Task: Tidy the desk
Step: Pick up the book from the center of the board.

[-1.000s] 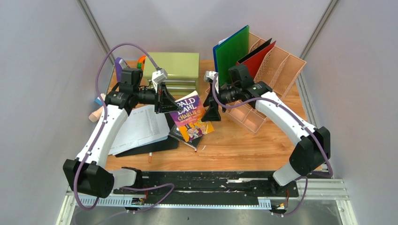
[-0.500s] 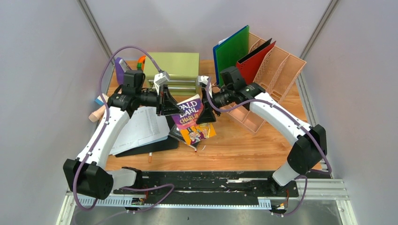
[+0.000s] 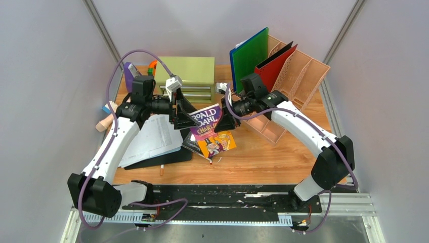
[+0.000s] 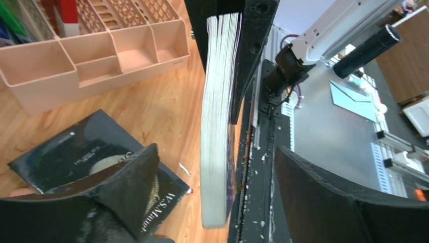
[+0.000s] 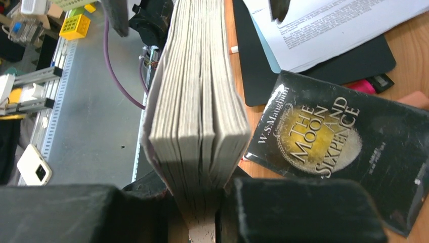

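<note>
Right now we see the right gripper (image 3: 226, 123) clamped on the Roald Dahl paperback (image 3: 211, 132). In the right wrist view both its fingers (image 5: 303, 212) press the book's lower edge, w/ the page block fanning up and away from them. The paperback is held tilted over the middle of the desk (image 3: 263, 157), cover facing the overhead cam.

The left gripper (image 3: 186, 115) sits at the book's opposite edge w/ its jaws spread wide. In the left wrist view the page edge stands btwn its two fingers (image 4: 131, 177), and we see a clear gap on each side, so no contact there.

Under the paperback a black book (image 5: 329, 131), "The Moon and Sixpence", lies flat on the wood. We can't tell whether the paperback's low corner touches it.

The desk fills the centre of the overhead view, its metal rail (image 3: 227, 195) along the near edge by the arm bases. On its far side stands an olive-green drawer chest (image 3: 187, 71). At far right is a pink organiser (image 3: 273, 126) holding a green folder (image 3: 251, 55) and a red folder (image 3: 275, 66), both upright. At left, printed sheets (image 3: 152, 136) lie on a dark folder.
</note>
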Action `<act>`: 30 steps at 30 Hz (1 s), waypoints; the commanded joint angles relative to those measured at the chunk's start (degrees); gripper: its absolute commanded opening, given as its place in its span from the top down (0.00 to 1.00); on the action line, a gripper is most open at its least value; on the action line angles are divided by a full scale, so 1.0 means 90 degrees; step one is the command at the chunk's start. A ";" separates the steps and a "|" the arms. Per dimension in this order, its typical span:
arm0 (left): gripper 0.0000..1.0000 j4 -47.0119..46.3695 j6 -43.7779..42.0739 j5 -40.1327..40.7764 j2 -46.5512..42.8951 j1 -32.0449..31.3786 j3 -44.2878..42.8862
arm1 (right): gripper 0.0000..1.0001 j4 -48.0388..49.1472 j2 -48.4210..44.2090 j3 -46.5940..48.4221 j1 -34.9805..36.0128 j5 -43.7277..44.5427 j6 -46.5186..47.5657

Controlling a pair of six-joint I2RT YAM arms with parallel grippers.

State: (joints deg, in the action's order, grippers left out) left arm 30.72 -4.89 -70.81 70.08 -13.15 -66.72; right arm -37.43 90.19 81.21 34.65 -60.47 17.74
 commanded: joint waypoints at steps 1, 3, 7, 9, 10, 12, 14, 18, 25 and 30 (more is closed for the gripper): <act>0.02 -0.0964 0.0612 0.0474 -0.0349 -0.0014 0.0171 | 1.00 0.0617 -0.0570 -0.0140 -0.0354 -0.0302 -0.0512; 0.00 -0.1368 0.0965 0.0654 -0.0411 -0.0014 0.0281 | 1.00 0.0966 -0.0684 -0.0303 -0.0565 -0.0440 -0.0888; 0.00 -0.2108 0.1641 0.0794 -0.0340 -0.0014 0.0455 | 1.00 0.1906 -0.0861 -0.0738 -0.1128 -0.0943 -0.1831; 0.00 -0.2731 0.2134 0.0848 -0.0258 -0.0014 0.0607 | 1.00 0.2281 -0.0903 -0.0890 -0.1274 -0.1232 -0.2254; 0.00 -0.3282 0.2325 0.0868 -0.0180 -0.0014 0.0651 | 1.00 0.2395 -0.0920 -0.0951 -0.1308 -0.1322 -0.2349; 0.00 -0.4085 0.2979 0.0866 -0.0005 -0.0035 0.0766 | 1.00 0.2511 -0.0947 -0.1001 -0.1316 -0.1420 -0.2426; 0.00 -0.4667 0.3506 0.0845 0.0228 -0.0085 0.0762 | 1.00 0.2591 -0.0959 -0.1034 -0.1321 -0.1454 -0.2477; 0.00 -0.5359 0.4104 0.0788 0.0681 -0.0324 0.0619 | 1.00 0.2625 -0.0936 -0.1042 -0.1355 -0.1491 -0.2526; 0.06 -0.6306 0.4852 0.0818 0.1126 -0.0744 0.0521 | 1.00 0.2724 -0.0962 -0.1155 -0.1550 -0.1480 -0.2579; 0.41 -0.6351 0.4819 0.0766 0.1587 -0.1068 0.0107 | 1.00 0.2819 -0.1034 -0.1284 -0.1696 -0.1435 -0.2588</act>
State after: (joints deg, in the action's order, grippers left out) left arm -21.87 36.80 -62.98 81.71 -20.93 -61.01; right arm -15.92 84.05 69.89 20.45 -71.05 -4.78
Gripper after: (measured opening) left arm 0.727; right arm 0.171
